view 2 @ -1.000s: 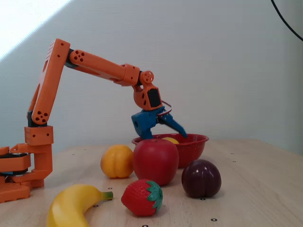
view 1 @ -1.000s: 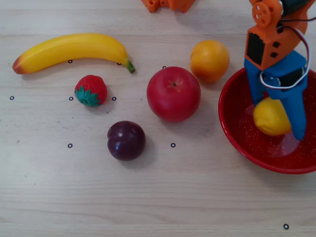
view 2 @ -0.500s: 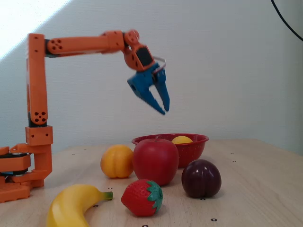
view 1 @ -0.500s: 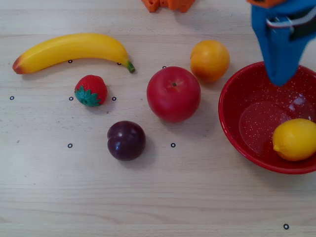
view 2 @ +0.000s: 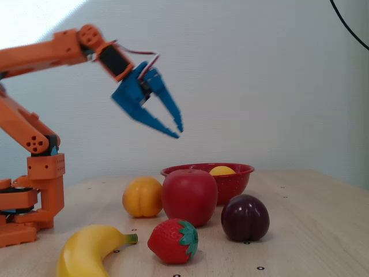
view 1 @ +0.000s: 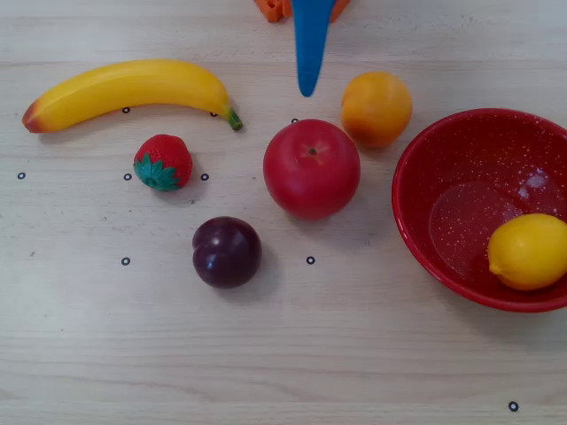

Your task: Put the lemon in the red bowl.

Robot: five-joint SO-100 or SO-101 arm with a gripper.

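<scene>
The yellow lemon (view 1: pixel 529 252) lies inside the red bowl (view 1: pixel 461 150) against its right-hand wall in the overhead view. From the fixed view only the lemon's top (view 2: pixel 222 171) peeks over the bowl (view 2: pixel 236 180) rim. My blue gripper (view 2: pixel 177 132) hangs high in the air, left of the bowl, pointing down and to the right. Its jaws are a little apart with nothing between them. From above, the gripper (view 1: pixel 306 87) shows as one narrow blue shape at the top edge, between the banana and the orange fruit.
A banana (view 1: pixel 124 87), a strawberry (view 1: pixel 163 162), a big red apple-like fruit (view 1: pixel 311 168), an orange fruit (view 1: pixel 376 108) and a dark plum (view 1: pixel 227 251) lie on the wooden table left of the bowl. The orange arm base (view 2: pixel 34 190) stands at the far left in the fixed view.
One second ago the gripper held the lemon inside the bowl. It let go, rose, and swung back left toward the base. The lemon rolled to the bowl's right side and stayed.
</scene>
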